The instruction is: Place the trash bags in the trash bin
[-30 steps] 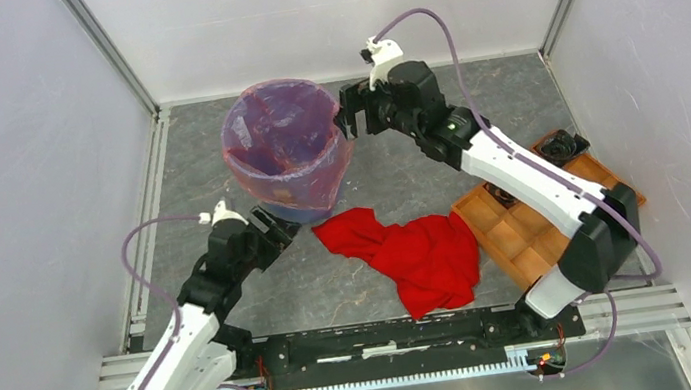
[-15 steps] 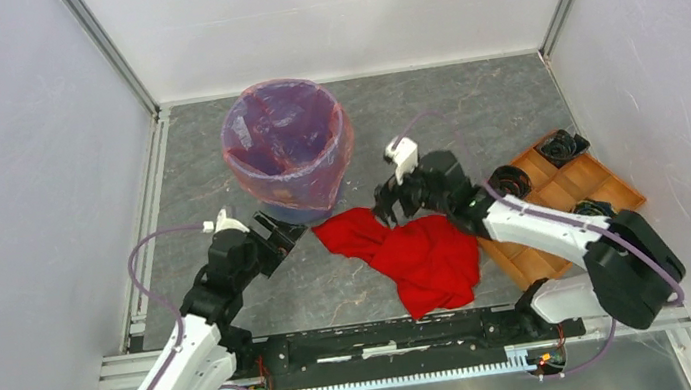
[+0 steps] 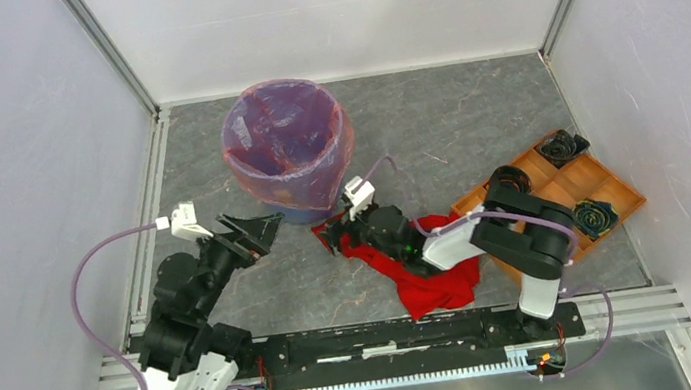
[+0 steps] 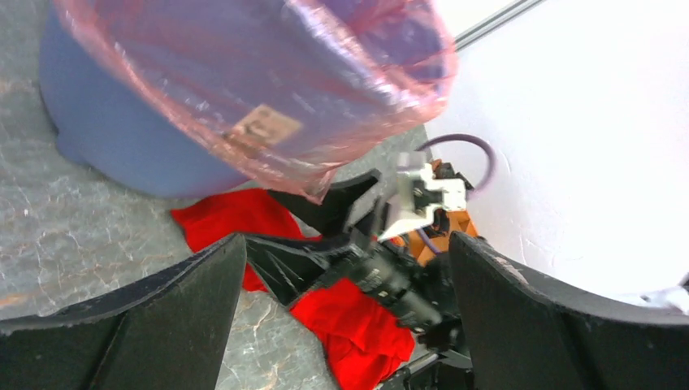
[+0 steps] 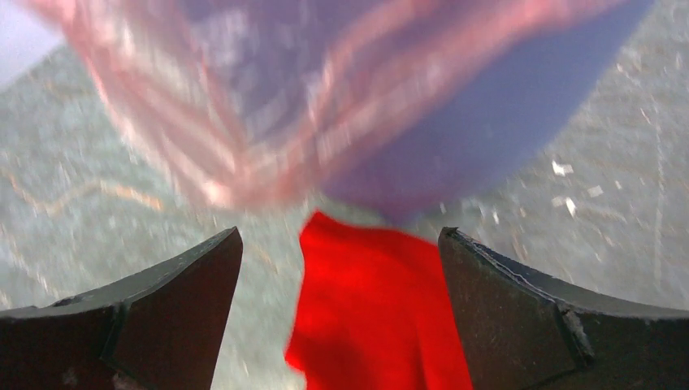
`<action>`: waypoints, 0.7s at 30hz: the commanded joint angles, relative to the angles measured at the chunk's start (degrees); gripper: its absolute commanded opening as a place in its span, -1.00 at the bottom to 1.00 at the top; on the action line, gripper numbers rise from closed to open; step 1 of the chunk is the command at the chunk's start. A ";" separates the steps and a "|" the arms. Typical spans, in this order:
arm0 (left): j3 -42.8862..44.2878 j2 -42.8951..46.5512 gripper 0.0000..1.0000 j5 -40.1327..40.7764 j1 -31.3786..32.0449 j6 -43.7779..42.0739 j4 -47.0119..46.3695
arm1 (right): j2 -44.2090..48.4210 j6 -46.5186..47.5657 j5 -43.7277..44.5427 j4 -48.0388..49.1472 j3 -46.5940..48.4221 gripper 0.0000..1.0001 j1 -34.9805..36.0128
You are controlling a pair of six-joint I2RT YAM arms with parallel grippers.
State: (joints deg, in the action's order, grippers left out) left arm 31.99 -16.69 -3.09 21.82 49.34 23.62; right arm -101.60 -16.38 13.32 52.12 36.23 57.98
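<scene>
Fingers (image 4: 146, 317) of the left gripper (image 3: 261, 234) are spread wide with nothing between them, and the right gripper (image 3: 331, 233) is likewise parted and empty. The bag (image 3: 285, 132) sits inside the bin (image 3: 288, 213), its mouth facing straight up and its edge folded over the rim, hanging partway down the outside. The bin stands upright at the table's far left, long axis vertical, and the bag shares that axis. The left gripper hovers near the bin's near side, pointing roughly level towards it. The right gripper lies low over the corner of the cloth (image 3: 431, 264) nearest the bin, aimed at the bin's base; whether it touches the cloth cannot be told, as the right wrist view is blurred.

The table (image 3: 454, 130) is grey with pale marble-like veins. Plain pale walls enclose it on three sides, with metal posts in the far corners.

The bag is thin, glossy, wrinkled red-orange film, and the blue shows through it. The bin is smooth blue plastic, round and tapered. The cloth is opaque red and rumpled. At the right, a tray (image 3: 613, 185) of orange-brown compartments holds dark coiled items (image 3: 564, 144)
</scene>
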 commanded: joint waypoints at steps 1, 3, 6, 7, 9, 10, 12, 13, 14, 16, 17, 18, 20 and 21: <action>6.70 0.74 1.00 -0.71 -0.30 -9.45 5.80 | -8.46 -2.58 8.35 11.20 10.53 0.96 0.48; 8.84 0.75 1.00 -0.65 -0.29 -11.85 7.78 | -12.12 -3.14 11.47 7.91 16.62 0.96 0.32; 12.53 0.61 1.00 0.64 -0.32 -15.13 11.19 | -17.64 -3.50 14.96 5.45 24.95 0.96 -0.52; 14.10 0.60 1.00 1.25 -0.29 -16.01 12.19 | -19.82 -3.57 15.42 4.48 27.66 0.96 -0.92; 16.38 0.63 1.00 2.39 -0.33 -17.47 13.99 | -24.48 -4.10 15.60 1.45 34.53 0.96 -1.98; 17.50 0.62 1.00 2.72 -0.31 -18.13 14.67 | -27.23 -4.00 15.27 0.09 38.40 0.96 -2.54; 19.41 0.52 1.00 2.91 -0.34 -19.20 15.89 | -32.10 -4.07 16.44 -3.64 46.49 0.96 -3.52; 20.31 0.49 1.00 2.94 -0.35 -19.54 16.38 | -34.71 -4.85 17.67 -6.60 50.93 0.96 -4.06; 21.11 0.44 1.00 2.93 -0.33 -19.98 17.01 | -36.94 -6.61 18.07 -8.68 55.51 0.96 -4.92; 22.56 0.37 1.00 2.93 -0.30 -20.28 18.30 | -42.18 -10.27 18.06 -13.82 64.72 0.96 -6.55; 23.19 0.41 1.00 2.92 -0.31 -20.45 18.90 | -45.52 -10.82 18.23 -16.88 69.80 0.96 -7.07; 23.71 0.41 1.00 3.97 -0.31 -20.62 19.33 | -48.92 -11.07 18.70 -20.27 77.44 0.96 -7.55; 24.63 0.46 1.00 4.31 -0.32 -21.20 20.25 | -53.01 -11.72 17.83 -24.36 84.94 0.96 -8.77; 25.03 0.39 1.00 4.34 -0.29 -21.41 20.58 | -53.07 -11.69 16.79 -24.79 85.74 0.96 -9.43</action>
State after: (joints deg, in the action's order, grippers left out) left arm 54.26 -16.08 -0.25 21.82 31.99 41.43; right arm -150.69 -25.26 29.08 36.56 112.57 51.42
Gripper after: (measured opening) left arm 0.996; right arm 0.982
